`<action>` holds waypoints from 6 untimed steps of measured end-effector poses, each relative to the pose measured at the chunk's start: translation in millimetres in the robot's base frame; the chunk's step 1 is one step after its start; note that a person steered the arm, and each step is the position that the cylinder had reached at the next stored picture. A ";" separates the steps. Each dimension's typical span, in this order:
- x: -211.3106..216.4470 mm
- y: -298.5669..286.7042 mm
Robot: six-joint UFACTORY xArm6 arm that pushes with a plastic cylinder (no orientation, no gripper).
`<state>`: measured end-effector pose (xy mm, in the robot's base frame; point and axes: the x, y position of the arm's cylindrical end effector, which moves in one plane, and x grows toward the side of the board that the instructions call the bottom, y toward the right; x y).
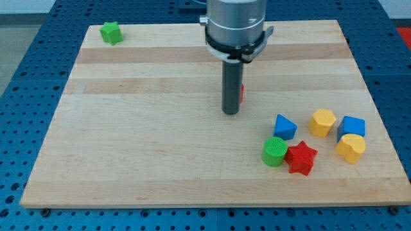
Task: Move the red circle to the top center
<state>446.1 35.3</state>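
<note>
While the rod's tip (230, 113) hides most of the red circle (241, 94) just behind it, contact looks off-centre. Pushed so, the block could slip right, missing the bench's (148, 128) far centre. No fingers exist here.

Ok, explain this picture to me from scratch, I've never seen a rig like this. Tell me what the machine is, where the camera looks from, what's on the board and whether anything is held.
The machine is a robot arm that ends in a straight dark rod, with no grasping part. It holds nothing; it only pushes blocks with my tip, which rests on the wooden board.

There is one camera, looking down at the board from in front and above.

A red block peeks out just behind the rod on its right; most of it is hidden, so its shape cannot be made out.

At the view's top left sits a green star. At the lower right is a cluster: a blue triangle, a yellow hexagon, a blue block, a yellow heart, a green cylinder and a red star.
</note>
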 end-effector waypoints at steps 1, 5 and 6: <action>-20.2 6.8; -115.7 30.2; -144.4 30.9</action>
<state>301.7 66.2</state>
